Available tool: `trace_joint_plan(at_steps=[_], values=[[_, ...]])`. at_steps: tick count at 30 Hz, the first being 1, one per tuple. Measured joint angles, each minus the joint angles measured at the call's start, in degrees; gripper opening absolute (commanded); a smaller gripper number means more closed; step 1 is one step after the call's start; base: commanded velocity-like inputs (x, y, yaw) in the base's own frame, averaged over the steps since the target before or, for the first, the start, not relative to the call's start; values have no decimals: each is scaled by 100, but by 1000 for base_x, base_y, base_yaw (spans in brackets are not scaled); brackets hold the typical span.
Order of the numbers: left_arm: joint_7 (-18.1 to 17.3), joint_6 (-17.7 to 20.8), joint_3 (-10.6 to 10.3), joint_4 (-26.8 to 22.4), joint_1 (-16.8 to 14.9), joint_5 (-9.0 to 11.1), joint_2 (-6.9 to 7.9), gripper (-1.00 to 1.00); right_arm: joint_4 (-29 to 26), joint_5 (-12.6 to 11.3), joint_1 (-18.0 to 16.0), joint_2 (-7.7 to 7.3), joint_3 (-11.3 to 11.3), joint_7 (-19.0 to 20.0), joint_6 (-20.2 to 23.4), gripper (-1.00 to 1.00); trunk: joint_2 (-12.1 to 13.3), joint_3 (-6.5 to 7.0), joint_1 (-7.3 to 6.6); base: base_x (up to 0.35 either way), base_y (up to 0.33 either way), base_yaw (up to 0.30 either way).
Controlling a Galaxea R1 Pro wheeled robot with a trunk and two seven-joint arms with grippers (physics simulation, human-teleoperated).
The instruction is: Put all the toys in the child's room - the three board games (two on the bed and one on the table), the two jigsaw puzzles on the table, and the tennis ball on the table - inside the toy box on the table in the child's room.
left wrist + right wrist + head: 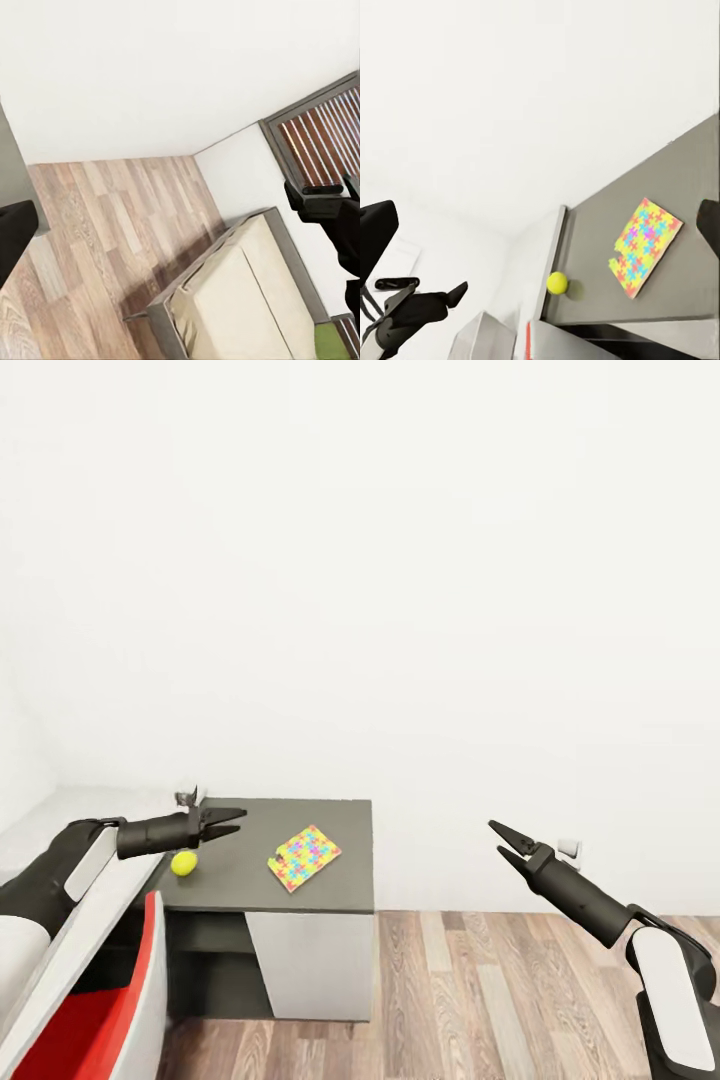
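Two grippers hang in the air, both empty. The left gripper [232, 822] is spread, its fingers parted and pointing out over the near edge of a dark grey-topped side unit [330, 828], just above and beside the tennis ball [183, 863], which it does not touch. The right gripper [506, 843] is also spread, holding nothing, well apart from the unit, over the wood-plank floor [480, 1000] and in front of the white wall [400, 610].

Outward from the left gripper, the ball sits near the unit's left edge, and a jigsaw puzzle [304, 857] lies flat further along the same top, apart from the ball. The right wrist view gives the same pairing: ball [557, 283] near the edge, puzzle [643, 247] flat on the grey surface. The left wrist view looks across the floor to the bed [240, 307] with its beige sheet and grey frame; no board game can be made out on the part that shows.

As a judgement, the task looks barely begun: ball and puzzle are both loose, the toy box is not among what can be seen, and nothing is gripped. The ball seems the likeliest first pick for the left arm.
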Motion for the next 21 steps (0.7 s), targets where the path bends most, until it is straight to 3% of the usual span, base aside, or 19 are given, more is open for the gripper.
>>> trace_joint_plan(at_steps=[10, 17, 21], values=[[48, -26, 0, 1, 0, -26, -3, 100, 1, 27, 0, 7, 6, -21, -1, 100, -2, -1, -2, 198, -240, -201], [81, -26, -12, 0, 2, -59, -8, 100, 3, 49, -4, 3, 8, -28, 1, 100, -1, -17, -2, 301, -2, 156], [158, -45, -13, 2, 2, -63, -8, 100, 2, 51, -3, 2, 5, -31, 0, 100, -1, -31, 0, 119, 49, 251]])
